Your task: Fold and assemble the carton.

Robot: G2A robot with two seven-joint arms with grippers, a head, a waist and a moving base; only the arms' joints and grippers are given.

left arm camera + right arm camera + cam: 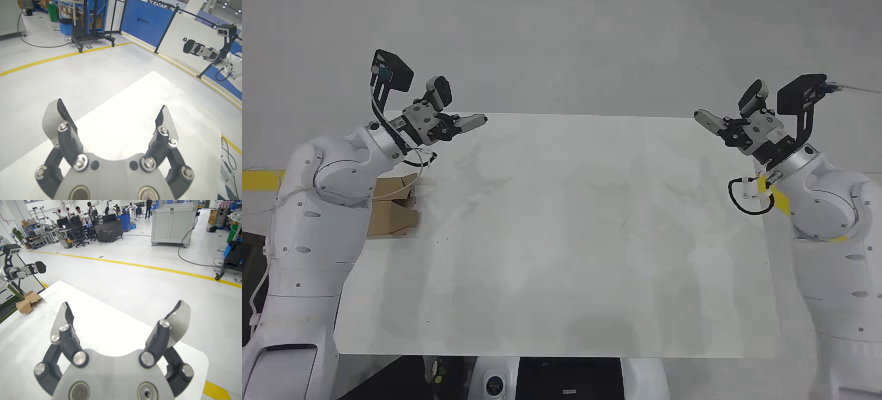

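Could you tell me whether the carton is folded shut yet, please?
Not yet: the carton lies at the table edge with its flaps loose and spread open.

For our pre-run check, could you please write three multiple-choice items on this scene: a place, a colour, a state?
1. Where is the carton? A: at the table edge beside the left arm. B: mid-table. C: in an end effector.
2. Carton colour? A: white. B: blue. C: brown.
3. The end effectors are: A: both shut. B: both open. C: one shut.
Key: A, it lies by that edge; C, plain brown cardboard; B, left end effector and right end effector both gape, empty.
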